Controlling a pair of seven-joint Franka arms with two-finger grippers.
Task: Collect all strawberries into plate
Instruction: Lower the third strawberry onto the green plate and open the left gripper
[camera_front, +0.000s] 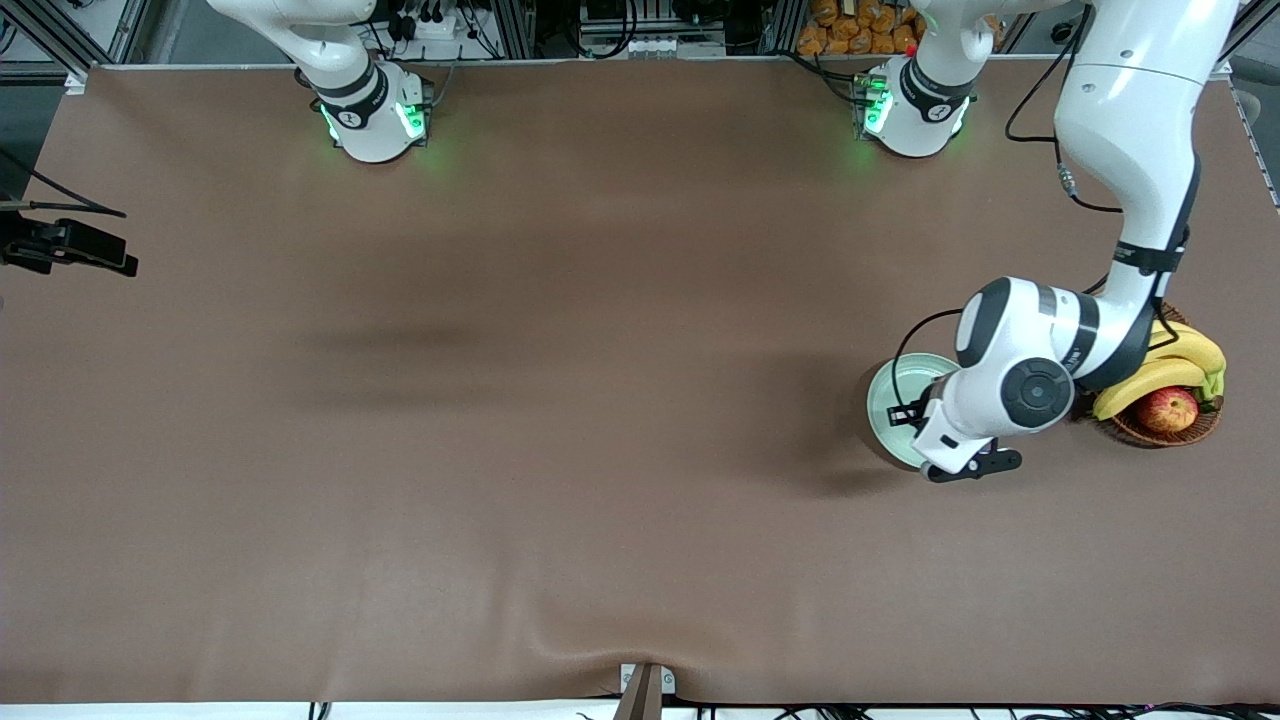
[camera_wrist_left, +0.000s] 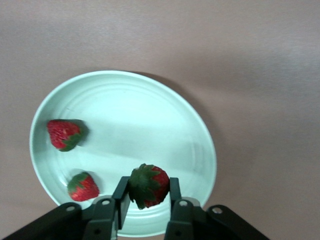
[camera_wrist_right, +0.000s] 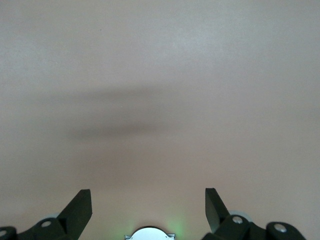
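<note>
While two strawberries lie in the plate, the left hand lets go of a third strawberry.

Left arm reaches down, left gripper over the plate, fingers letting go of a strawberry. Right arm waits, right gripper fingers spread wide over bare table.
</note>
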